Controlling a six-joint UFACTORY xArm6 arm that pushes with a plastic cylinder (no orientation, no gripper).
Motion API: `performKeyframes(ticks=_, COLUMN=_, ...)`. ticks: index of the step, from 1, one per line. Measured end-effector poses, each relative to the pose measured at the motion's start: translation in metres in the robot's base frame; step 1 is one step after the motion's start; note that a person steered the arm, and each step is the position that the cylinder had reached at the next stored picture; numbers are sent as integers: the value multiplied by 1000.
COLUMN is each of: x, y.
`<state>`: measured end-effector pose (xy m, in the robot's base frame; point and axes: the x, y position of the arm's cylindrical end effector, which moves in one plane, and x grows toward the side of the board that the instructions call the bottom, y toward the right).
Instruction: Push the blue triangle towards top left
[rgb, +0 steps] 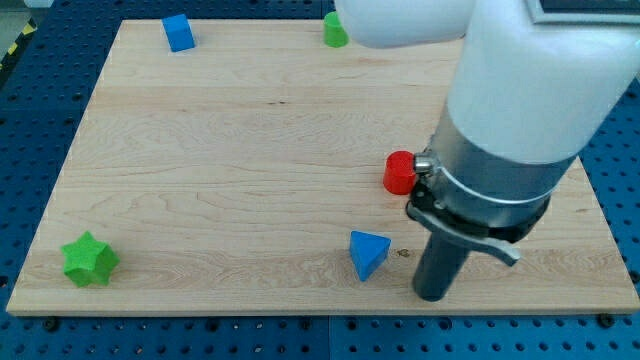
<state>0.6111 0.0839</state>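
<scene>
The blue triangle (368, 253) lies on the wooden board (250, 170) near the view's bottom, right of centre. My tip (431, 296) rests on the board just to the right of the triangle and slightly below it, with a small gap between them. The arm's white and grey body rises from the tip toward the view's top right and hides the board behind it.
A red block (399, 172) sits above the triangle, partly hidden by the arm. A blue block (179, 32) is at the top left. A green block (335, 30) is at the top centre. A green star (89, 259) lies at the bottom left corner.
</scene>
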Motion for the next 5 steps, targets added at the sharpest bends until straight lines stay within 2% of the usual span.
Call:
performKeyframes(ticks=2, x=-33, y=-17)
performKeyframes(ticks=4, x=-5, y=-10)
performKeyframes(ticks=5, x=-24, y=-33)
